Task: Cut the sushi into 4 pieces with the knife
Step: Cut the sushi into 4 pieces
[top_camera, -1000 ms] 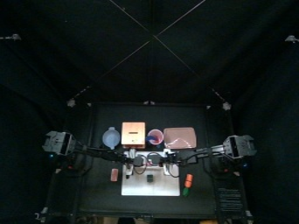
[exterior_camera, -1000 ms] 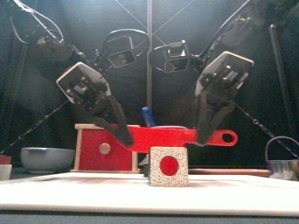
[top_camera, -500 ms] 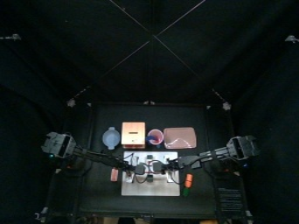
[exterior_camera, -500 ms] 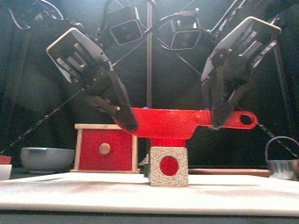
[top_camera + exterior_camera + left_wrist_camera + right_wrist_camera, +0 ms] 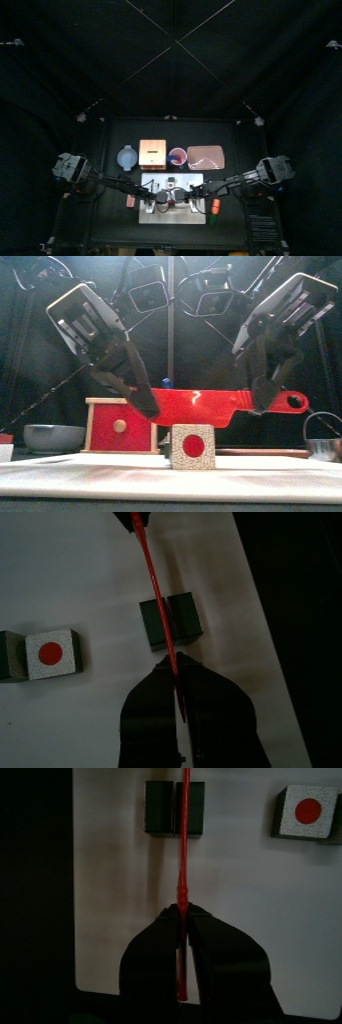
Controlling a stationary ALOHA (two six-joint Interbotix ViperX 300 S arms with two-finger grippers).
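Grey bowl [image 5: 51,437] far left on the bench [image 5: 107,220], wooden box [image 5: 120,426] beside it. Left fingers [image 5: 131,381] pinched tight on the red knife [image 5: 207,403], held level just over the white board [image 5: 174,471]. A sushi piece [image 5: 193,446] stands on the board under the blade. A second dark piece [image 5: 171,617] lies below the blade in the wrist views. Right fingers [image 5: 263,376] clamp the handle end.

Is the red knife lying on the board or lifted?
Lifted: left gripper and right gripper hold the red knife by its ends above the white board.
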